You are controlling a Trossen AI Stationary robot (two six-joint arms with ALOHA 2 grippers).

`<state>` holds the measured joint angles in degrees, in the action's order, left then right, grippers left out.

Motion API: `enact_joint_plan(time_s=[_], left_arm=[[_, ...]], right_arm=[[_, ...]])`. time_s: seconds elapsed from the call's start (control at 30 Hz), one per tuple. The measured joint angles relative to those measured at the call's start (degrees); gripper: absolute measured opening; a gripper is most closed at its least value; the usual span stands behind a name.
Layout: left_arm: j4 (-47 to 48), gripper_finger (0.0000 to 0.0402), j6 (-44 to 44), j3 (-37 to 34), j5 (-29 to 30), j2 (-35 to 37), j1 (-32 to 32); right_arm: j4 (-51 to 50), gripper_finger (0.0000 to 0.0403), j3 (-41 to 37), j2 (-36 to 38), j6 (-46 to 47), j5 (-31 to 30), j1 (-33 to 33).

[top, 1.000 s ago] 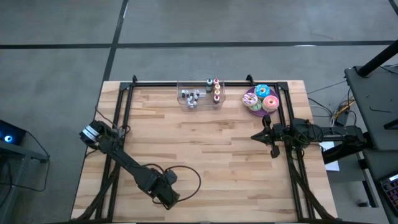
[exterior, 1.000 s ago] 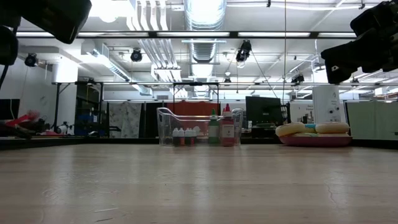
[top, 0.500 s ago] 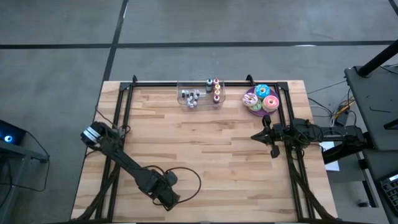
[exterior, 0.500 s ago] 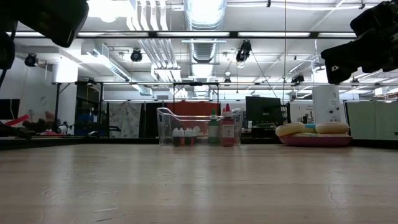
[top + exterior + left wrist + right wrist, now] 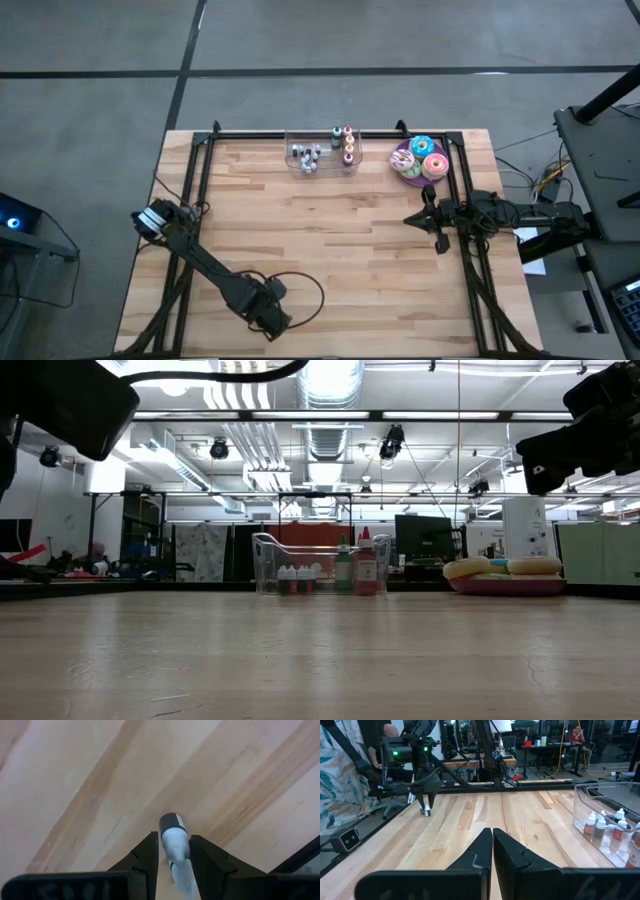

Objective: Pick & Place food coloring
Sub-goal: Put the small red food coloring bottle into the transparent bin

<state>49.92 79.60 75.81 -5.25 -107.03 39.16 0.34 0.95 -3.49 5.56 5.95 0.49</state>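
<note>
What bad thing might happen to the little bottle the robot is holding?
1. The left tool pinches the food coloring bottle only by its sides, above the bare table. If the grip slips, the bottle would probably drop and roll.
2. The left tool hangs close to the table's near edge, so a dropped bottle might go over the side.

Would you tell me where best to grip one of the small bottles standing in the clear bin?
Grip the cap and neck from straight above: the small bottles stand upright and close together, and the walls of the clear bin block a sideways approach.
</note>
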Motion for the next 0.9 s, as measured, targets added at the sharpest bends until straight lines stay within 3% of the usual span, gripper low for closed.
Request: enact_joint_plan(time_s=[0.23, 0.5, 0.9], left_arm=[[0.0, 0.0079, -1.1, 0.0, -0.7, -0.1, 0.1], [0.0, 0.0026, -2.2, 0.0, -0.7, -0.1, 0.0], [0.2, 0.0033, -8.2, 1.4, -3.7, 2.1, -0.8]], right_arm=[[0.0, 0.0008, 0.0, 0.0, 0.0, 0.0, 0.0], [0.0, 0.0009, 0.0, 0.0, 0.0, 0.0, 0.0], [0.0, 0.0009, 0.0, 0.0, 0.0, 0.0, 0.0]])
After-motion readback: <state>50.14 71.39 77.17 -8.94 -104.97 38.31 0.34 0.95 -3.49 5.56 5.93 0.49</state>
